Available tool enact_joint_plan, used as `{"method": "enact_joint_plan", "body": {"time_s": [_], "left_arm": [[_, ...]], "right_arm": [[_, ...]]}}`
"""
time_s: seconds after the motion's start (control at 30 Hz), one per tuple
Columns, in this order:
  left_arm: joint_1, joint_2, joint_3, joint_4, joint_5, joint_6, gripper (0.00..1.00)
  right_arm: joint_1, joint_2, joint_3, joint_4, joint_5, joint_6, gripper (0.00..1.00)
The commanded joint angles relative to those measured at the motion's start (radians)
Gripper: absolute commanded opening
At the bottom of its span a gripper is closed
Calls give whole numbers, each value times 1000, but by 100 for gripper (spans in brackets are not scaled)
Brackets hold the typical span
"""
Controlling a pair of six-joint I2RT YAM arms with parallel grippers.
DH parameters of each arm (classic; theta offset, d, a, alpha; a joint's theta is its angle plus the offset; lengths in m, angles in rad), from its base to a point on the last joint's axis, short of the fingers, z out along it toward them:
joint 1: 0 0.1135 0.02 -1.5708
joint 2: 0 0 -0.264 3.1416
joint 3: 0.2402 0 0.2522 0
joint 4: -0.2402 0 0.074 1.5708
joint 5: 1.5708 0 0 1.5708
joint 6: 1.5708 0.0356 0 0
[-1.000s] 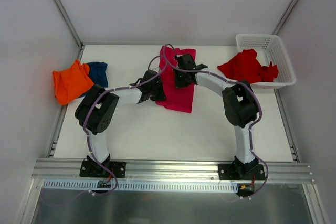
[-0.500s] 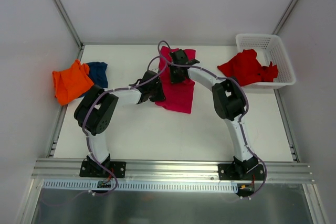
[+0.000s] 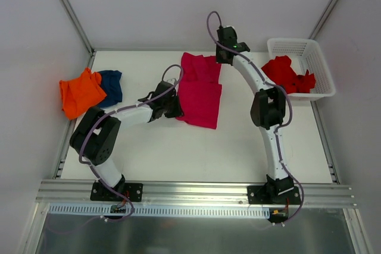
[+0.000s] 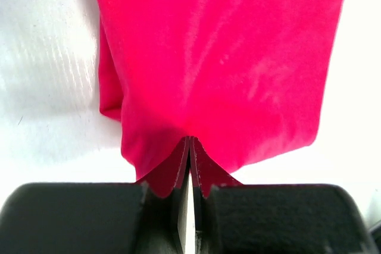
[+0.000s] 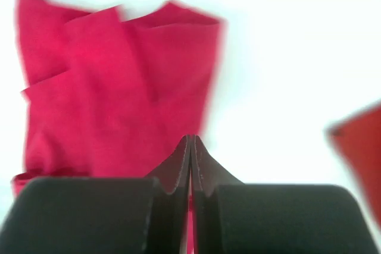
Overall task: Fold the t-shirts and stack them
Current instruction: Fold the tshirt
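Note:
A magenta-pink t-shirt (image 3: pixel 201 90) lies folded into a long rectangle in the middle of the table. In the left wrist view the same t-shirt (image 4: pixel 220 57) fills about half the frame. My left gripper (image 3: pixel 174 104) is shut, its tips (image 4: pixel 189 141) low at the shirt's left edge with no cloth seen between them. My right gripper (image 3: pixel 223 55) is shut and empty, raised above the shirt's far right corner (image 5: pixel 119 87). The orange t-shirt (image 3: pixel 80 92) and the navy one (image 3: pixel 112 82) lie bunched at the left edge. The red t-shirt (image 3: pixel 284 74) hangs over the basket's side.
A white mesh basket (image 3: pixel 292 43) stands at the back right corner. White walls with metal posts close in the table (image 3: pixel 178 153) on three sides. An aluminium rail (image 3: pixel 196 191) runs along the near edge, by the arm bases.
My right gripper has lifted off the magenta-pink t-shirt and swung up toward the back right. The left arm has risen slightly, its gripper staying at the shirt's left edge.

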Motion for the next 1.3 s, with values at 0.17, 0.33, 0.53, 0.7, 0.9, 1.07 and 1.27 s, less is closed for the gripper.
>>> {"method": "enact_joint_plan", "body": {"time_s": [0.17, 0.33, 0.53, 0.7, 0.9, 1.07, 1.27], "left_arm": [[-3, -105, -29, -41, 13, -25, 0], [-3, -155, -69, -43, -10, -25, 0], [-3, -188, -93, -63, -77, 0, 0], [-3, -177, -127, -89, -163, -6, 0], [-1, -117, -97, -89, -192, 9, 0], [-1, -99, -72, -92, -230, 26, 0], [40, -40, -12, -93, -221, 50, 0]], "right_arm": [[-32, -367, -278, -42, -84, -19, 0], [61, -585, -625, 24, -201, 4, 2], [160, -670, -908, 196, -284, 126, 2], [218, -647, -1027, 295, -330, 179, 2], [264, -575, -1024, 369, -373, 222, 2], [276, -497, -932, 358, -396, 223, 2], [276, -403, -801, 332, -408, 225, 2]]}}
